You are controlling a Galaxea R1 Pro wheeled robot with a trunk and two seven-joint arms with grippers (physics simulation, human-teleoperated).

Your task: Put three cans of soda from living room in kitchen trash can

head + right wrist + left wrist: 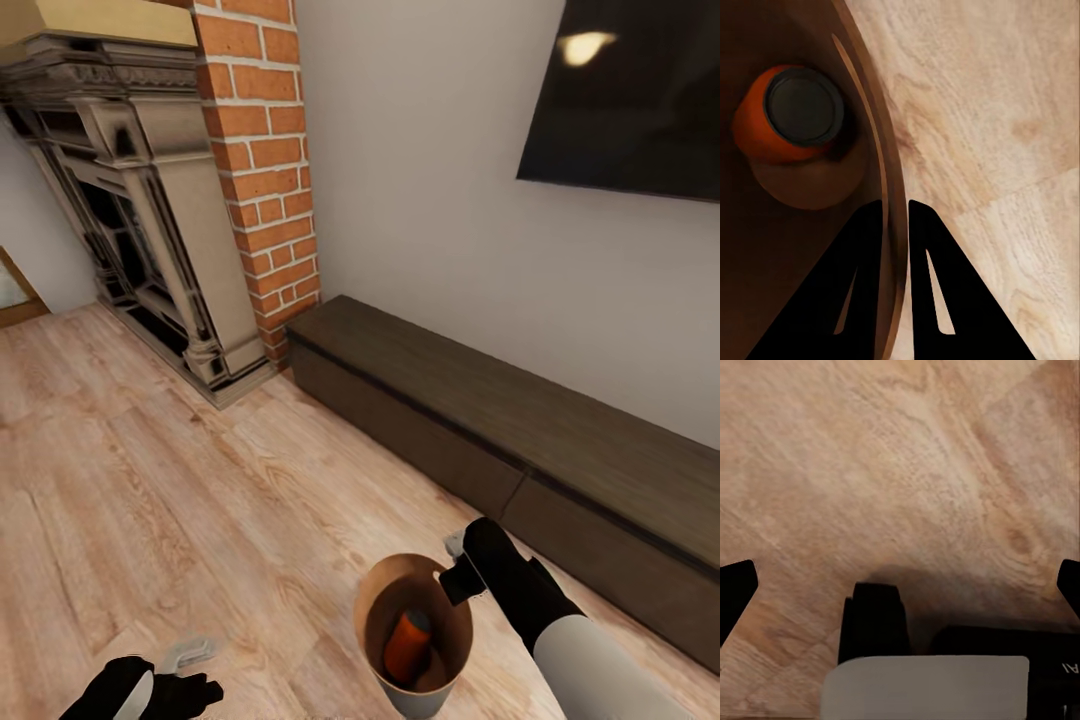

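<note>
Soft, even indoor light is falling across a clean simulator render.

A warm glare spot is glowing on the dark TV screen [640, 95], and the pale wall [430, 170] is shading gently toward its lower edge. The fireplace [140, 230] is leaning with wide-angle distortion near the frame's edge. The plank floor [150, 500] is showing crisp grain up close in the wrist views, with a faint shadow lying under the left gripper [900, 585]. The bin's inside [787, 247] is sitting dim.
</note>
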